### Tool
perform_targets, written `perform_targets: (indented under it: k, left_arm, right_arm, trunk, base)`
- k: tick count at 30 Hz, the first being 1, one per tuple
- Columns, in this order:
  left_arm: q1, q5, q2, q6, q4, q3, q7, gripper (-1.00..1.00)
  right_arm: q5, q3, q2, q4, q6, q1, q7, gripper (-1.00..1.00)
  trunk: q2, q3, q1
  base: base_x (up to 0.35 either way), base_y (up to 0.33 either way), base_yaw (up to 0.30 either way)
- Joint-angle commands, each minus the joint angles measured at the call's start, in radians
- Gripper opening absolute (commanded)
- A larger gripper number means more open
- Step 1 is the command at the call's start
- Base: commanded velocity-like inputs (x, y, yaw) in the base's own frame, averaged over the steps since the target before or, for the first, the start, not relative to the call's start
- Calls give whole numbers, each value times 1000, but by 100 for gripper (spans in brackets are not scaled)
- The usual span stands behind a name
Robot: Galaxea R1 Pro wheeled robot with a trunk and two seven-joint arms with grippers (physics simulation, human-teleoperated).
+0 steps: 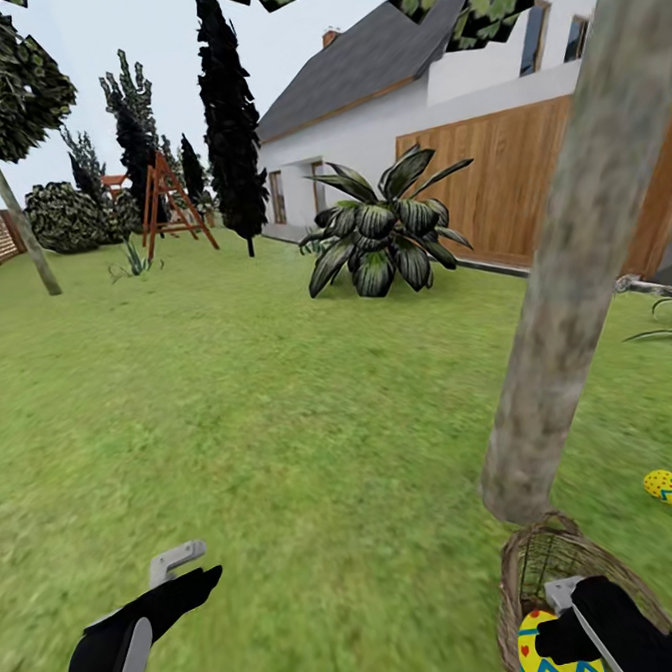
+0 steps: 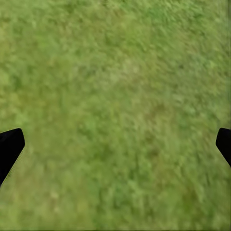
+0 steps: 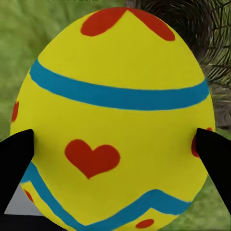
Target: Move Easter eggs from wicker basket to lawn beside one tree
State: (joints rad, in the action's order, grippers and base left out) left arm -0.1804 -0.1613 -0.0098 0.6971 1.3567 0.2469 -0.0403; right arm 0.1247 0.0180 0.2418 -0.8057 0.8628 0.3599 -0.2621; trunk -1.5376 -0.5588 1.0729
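I am holding an egg (image 3: 113, 120) between the right gripper (image 3: 115, 159) fingers over the basket (image 1: 523, 573) — next placing it beside the tree (image 1: 563, 290); left gripper (image 2: 115, 149) is hanging wide, empty.

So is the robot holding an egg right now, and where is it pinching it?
Yes. The right pincer holds one Easter egg, with its two black fingers pressing the egg's opposite sides, over the wicker basket. The left pincer is open above grass, holding nothing.

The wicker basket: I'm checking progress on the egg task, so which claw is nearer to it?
Right. The right claw is at the wicker basket, shut on an Easter egg. The left claw hangs open over bare lawn, well off to the side.
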Motion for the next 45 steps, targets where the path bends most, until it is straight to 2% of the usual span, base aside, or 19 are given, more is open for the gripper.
perform_targets:
  k: [1,8,14,39,45]
  left_arm:
    - [-1,-3,-1,5,1,3,-4,100]
    - [-1,-3,0,5,0,5,-4,100]
    - [-1,-1,-1,5,-31,4,-1,100]
    - [-1,-3,-1,5,-34,5,3,100]
    - [-1,-3,-1,5,-34,5,3,100]
  right_arm:
    - [11,1,1,-1,4,1,-8,-100]
    - [10,-3,10,-18,4,1,-9,-100]
    - [12,-1,2,-106,12,1,-3,-100]
    - [13,0,2,-106,15,1,-3,-100]
    - [13,0,3,-107,15,1,-3,-100]
  trunk:
    - [-1,-2,0]
    - [-1,-6,0]
    - [-1,-6,0]
    - [-1,-6,0]
    - [-1,-6,0]
  base:
    - [199,295,-200]
    - [222,287,-13]
    - [230,277,15]
    - [249,255,0]
    - [333,37,0]
